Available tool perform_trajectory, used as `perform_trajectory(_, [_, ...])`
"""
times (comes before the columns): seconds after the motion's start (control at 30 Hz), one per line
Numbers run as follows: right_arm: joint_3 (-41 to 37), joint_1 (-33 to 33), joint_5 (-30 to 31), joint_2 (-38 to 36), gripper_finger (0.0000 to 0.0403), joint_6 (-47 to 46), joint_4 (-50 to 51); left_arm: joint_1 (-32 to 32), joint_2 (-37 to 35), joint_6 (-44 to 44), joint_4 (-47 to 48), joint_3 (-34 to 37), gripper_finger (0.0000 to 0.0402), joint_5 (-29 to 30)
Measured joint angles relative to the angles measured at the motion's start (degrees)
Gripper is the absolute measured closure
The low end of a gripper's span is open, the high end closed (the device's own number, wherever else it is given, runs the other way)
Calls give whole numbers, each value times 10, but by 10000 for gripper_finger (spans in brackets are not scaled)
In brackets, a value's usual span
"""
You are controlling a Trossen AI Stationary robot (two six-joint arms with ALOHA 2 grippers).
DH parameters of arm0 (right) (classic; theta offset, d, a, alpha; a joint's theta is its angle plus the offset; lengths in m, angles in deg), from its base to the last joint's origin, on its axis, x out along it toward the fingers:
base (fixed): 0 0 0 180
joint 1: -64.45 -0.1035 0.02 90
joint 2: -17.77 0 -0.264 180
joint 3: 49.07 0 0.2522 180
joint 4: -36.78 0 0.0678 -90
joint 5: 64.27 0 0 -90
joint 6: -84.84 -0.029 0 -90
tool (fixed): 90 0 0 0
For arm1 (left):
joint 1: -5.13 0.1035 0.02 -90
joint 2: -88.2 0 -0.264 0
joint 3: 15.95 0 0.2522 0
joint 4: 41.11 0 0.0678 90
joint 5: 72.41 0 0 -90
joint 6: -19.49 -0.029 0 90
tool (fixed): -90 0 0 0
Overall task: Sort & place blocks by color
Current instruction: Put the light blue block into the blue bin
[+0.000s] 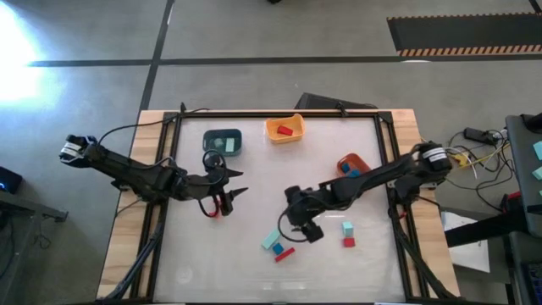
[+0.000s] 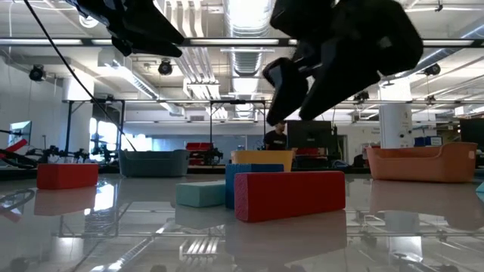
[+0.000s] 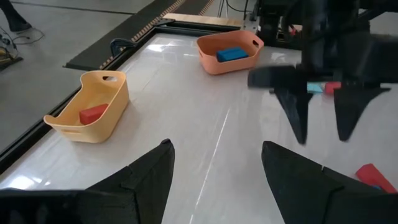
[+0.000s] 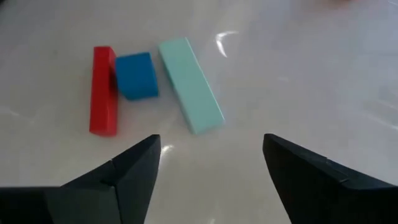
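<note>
Three blocks lie flat and close together on the table: a mint bar [image 4: 189, 84], a blue block [image 4: 135, 74] and a red bar [image 4: 103, 90]. My right gripper [image 4: 211, 146] hovers open just above and short of them, touching nothing [image 1: 293, 226]. A mint cube [image 1: 347, 227] and a red cube [image 1: 348, 242] sit to their right. Another red block [image 1: 216, 210] rests on the table beside my left gripper [image 1: 240, 185], which is open and holds nothing. The dark teal bin [image 1: 223, 141] holds a mint block, the yellow-orange bin [image 3: 93, 109] a red one, the orange bin [image 3: 229, 53] a blue one.
The three bins stand along the table's far half, the orange one [image 1: 352, 164] close under my right arm. A raised dark frame rims the table [image 1: 169, 152]. Bare white tabletop lies between the two grippers and along the near edge [image 1: 220, 263].
</note>
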State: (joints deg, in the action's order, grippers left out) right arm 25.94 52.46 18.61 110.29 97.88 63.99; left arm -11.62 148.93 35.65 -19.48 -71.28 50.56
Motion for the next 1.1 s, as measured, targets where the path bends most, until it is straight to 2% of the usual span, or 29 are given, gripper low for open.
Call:
perform_trajectory(0.13, [20,12,-54,44,133,23,-32,0,0,0,0,0,175,0])
perform_trajectory(0.23, [41,19,-77,80,135,49,-34,0,0,-2,0,0,175,0])
perform_trajectory(0.43, [88,40,-171,144,138,84,-36,0,0,-3,0,0,175,0])
perform_trajectory(0.53, [101,54,-199,166,138,87,-35,0,0,-3,0,0,175,0])
perform_trajectory(0.87, [120,63,-217,217,142,88,-37,1,0,-5,1,0,175,-1])
perform_trajectory(0.97, [122,64,-216,218,157,93,-39,1,0,-5,1,0,175,1])
perform_trajectory(1.1, [122,64,-197,218,200,96,-41,1,0,-5,0,0,175,2])
